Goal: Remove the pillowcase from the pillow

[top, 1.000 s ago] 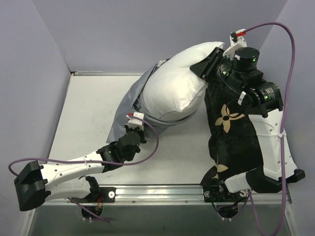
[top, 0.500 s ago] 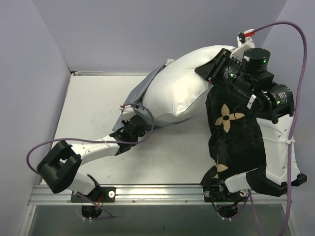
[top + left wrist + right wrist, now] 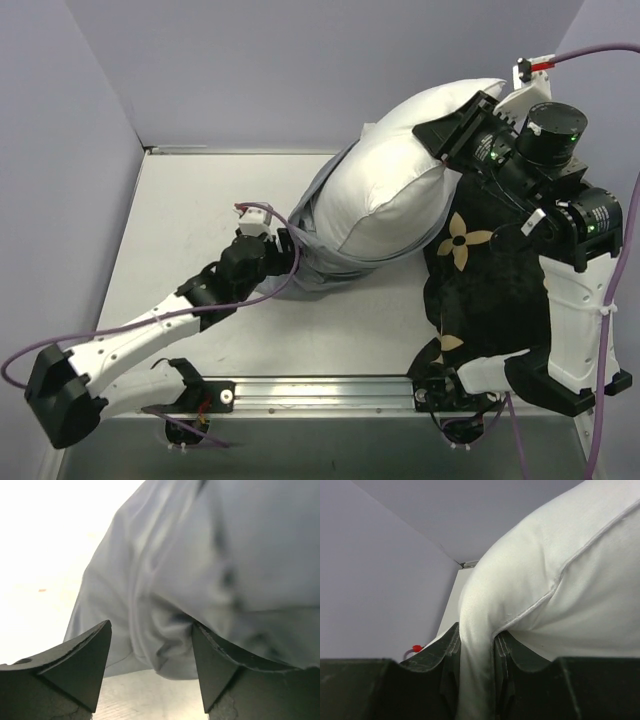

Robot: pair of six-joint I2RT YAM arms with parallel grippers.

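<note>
Over the last second the right fingers (image 3: 450,128), pressed onto a corner of the pillow (image 3: 385,195), have hauled it up and toward the far right. The pillowcase (image 3: 318,268) has slid along with it and now sheathes only the low near-left end. The left fingers (image 3: 283,243) stand spread against that bunched cloth, pinching nothing (so the sleeve probably needs clamping before more pulling helps). The pillow is plump, smooth and white, with a piped seam. The pillowcase is thin, limp, blue-grey and deeply creased. A black flower-print cushion (image 3: 465,270) lies to the right on the pale counter (image 3: 180,220).
</note>
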